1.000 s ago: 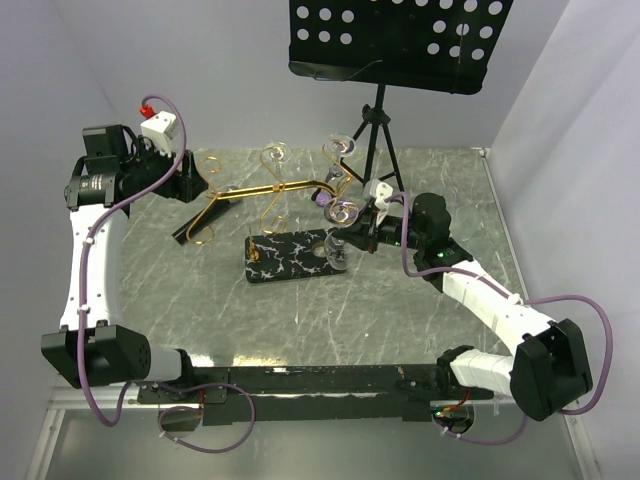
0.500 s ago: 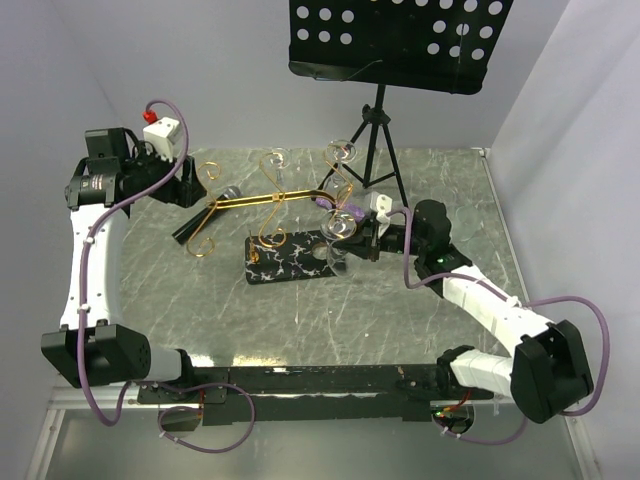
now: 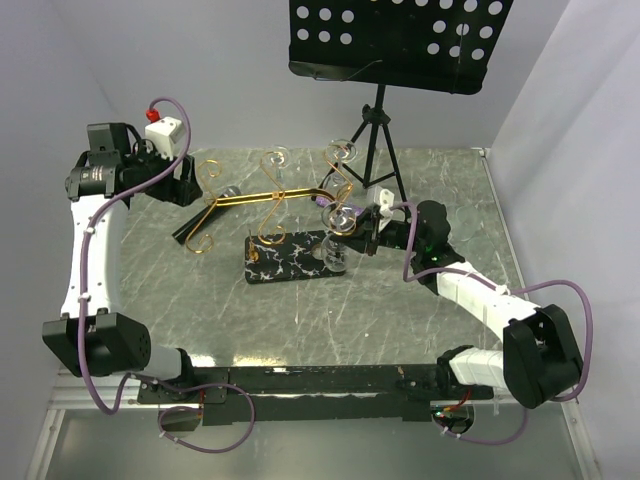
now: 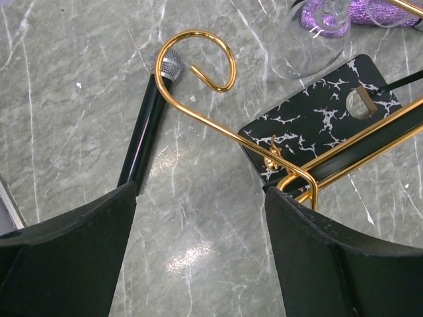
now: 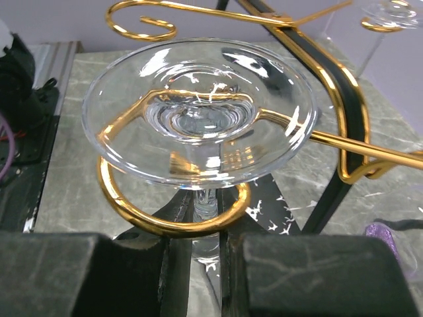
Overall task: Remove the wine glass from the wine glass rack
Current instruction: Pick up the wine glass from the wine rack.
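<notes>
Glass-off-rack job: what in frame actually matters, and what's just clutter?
Job: wine glass; wine glass rack; right gripper, shut on the glass stem.
Clutter: microphone on the table; music stand; purple glittery item.

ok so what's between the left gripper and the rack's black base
Left wrist view: ahead of the open left gripper lies bare marble table, crossed by a gold spiral-ended arm of the wine glass rack, then its black base.
</notes>
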You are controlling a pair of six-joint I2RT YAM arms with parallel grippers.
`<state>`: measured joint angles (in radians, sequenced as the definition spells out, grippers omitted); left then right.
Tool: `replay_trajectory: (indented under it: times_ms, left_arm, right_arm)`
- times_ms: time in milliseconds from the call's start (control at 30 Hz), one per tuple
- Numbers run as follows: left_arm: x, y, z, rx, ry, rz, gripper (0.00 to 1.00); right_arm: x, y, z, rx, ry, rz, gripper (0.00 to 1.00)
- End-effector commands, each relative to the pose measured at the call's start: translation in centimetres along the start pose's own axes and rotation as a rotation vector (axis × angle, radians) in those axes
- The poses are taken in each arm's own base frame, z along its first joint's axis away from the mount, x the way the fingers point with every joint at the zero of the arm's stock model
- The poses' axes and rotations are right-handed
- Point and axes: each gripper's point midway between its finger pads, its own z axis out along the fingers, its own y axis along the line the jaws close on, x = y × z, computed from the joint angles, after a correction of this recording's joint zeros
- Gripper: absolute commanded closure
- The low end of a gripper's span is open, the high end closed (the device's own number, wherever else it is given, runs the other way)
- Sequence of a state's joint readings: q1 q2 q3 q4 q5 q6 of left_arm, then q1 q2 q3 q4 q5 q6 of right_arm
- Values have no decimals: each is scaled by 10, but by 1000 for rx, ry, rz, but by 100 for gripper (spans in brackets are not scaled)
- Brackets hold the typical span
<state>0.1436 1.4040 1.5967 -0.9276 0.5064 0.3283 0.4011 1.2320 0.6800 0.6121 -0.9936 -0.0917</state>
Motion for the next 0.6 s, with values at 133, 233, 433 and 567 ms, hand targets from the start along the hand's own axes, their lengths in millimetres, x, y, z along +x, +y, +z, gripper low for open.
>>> replay_trajectory:
  times_ms: [133, 233, 433, 567]
  left_arm:
    - [-14, 5, -4, -15, -32, 26, 17]
    - [-12, 5, -4, -18, -27, 27, 17]
    - [-12, 4, -4, -13, -27, 26, 17]
    - [-15, 6, -3, -15, -33, 26, 17]
  right_arm:
    - [-37, -18, -3, 101, -115, -99, 100]
    - [-38, -22, -5, 130, -127, -89, 100]
    - [-37, -29, -11, 186, -138, -41, 100]
    - [-38, -37, -19, 253, -136, -20, 100]
